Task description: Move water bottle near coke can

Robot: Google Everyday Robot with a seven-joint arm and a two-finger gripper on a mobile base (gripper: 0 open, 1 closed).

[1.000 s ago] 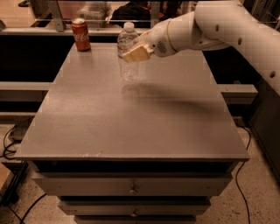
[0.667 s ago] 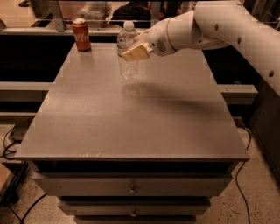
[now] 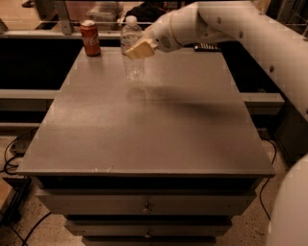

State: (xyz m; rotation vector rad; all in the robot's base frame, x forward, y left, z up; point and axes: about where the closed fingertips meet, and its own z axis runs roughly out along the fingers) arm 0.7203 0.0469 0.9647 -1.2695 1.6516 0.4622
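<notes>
The water bottle (image 3: 132, 62) is clear and ribbed with a white cap, upright at the far middle of the grey table (image 3: 144, 125). My gripper (image 3: 139, 48) is shut on its upper part, coming in from the right on the white arm. The bottle's base looks slightly above or just at the tabletop. The coke can (image 3: 90, 38), red with a silver top, stands upright at the table's far left corner, to the left of the bottle and apart from it.
The table has drawers (image 3: 147, 206) along its front. A dark gap runs behind and beside it, with a rail and clutter at the back (image 3: 103, 9). Cables (image 3: 12, 153) lie on the floor at left. The arm (image 3: 260, 43) spans the far right.
The gripper and the bottle have shifted a little to the left, toward the coke can. The can has not moved.
</notes>
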